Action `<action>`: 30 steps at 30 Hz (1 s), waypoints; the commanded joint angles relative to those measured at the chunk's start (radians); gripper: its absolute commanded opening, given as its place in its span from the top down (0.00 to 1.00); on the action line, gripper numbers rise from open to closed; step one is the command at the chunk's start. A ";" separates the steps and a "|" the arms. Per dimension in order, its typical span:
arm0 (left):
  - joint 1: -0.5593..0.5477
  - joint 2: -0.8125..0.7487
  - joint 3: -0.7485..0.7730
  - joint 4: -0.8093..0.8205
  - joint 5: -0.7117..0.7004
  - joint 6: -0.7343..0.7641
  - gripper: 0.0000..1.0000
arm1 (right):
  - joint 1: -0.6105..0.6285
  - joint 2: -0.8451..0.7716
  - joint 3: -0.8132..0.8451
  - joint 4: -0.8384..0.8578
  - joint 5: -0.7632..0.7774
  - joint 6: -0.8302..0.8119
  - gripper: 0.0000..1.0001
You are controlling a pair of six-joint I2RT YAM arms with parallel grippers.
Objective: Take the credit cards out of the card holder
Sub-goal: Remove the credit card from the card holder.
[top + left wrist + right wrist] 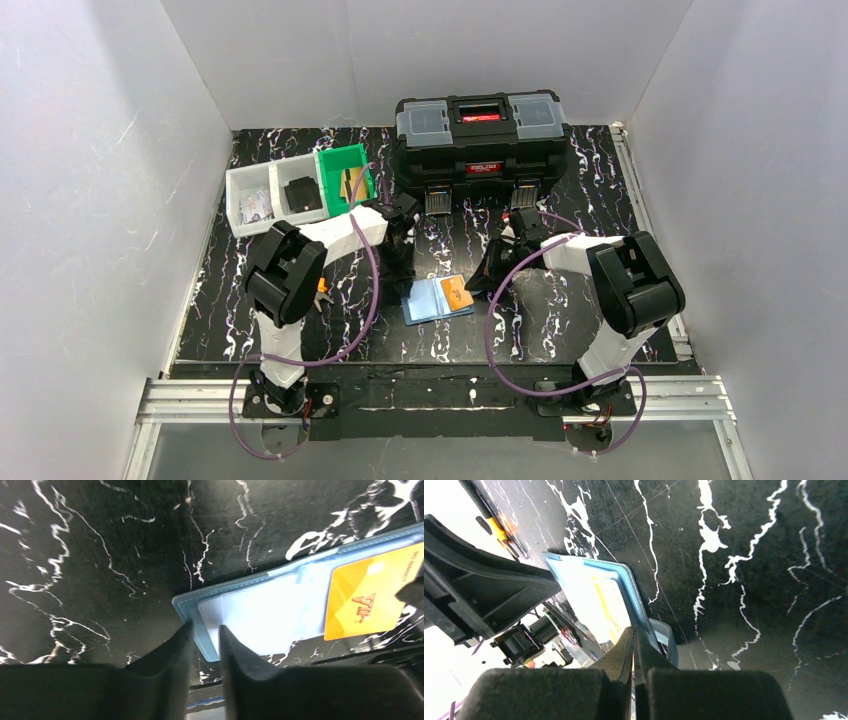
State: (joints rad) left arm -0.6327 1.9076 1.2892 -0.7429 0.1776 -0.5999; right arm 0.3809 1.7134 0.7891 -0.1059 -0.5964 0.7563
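Left wrist: left gripper [205,630] is open at a corner of the open wallet [260,610]. Right gripper [634,636] is apparently clamping its opposite edge.

The toolbox [482,140] stands on the table [560,330] at the upper middle of the top view, against the back edge. A row of bins [300,190] sits just to its left, toward the upper left. The card holder [437,298] lies open at the centre of the frame, below the toolbox and between the two arms, with a credit card [456,292] on its right half. The left gripper [206,630] is open at the holder's left edge, and the right gripper [634,635] is pinched closed at the holder's right edge, where the card lies.
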 commanded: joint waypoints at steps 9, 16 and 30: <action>0.018 -0.174 0.106 -0.046 0.013 -0.016 0.37 | -0.007 -0.032 0.019 -0.003 -0.068 0.040 0.99; 0.049 -0.215 0.068 0.037 0.151 -0.067 0.33 | -0.018 -0.051 0.033 -0.006 -0.103 0.067 0.99; 0.085 -0.247 -0.003 0.159 0.291 -0.136 0.31 | -0.039 -0.121 0.042 0.012 -0.175 0.134 0.99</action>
State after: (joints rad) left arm -0.5632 1.7329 1.3071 -0.6209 0.3969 -0.7082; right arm 0.3515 1.6363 0.7910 -0.1040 -0.7238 0.8642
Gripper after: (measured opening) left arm 0.686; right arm 0.021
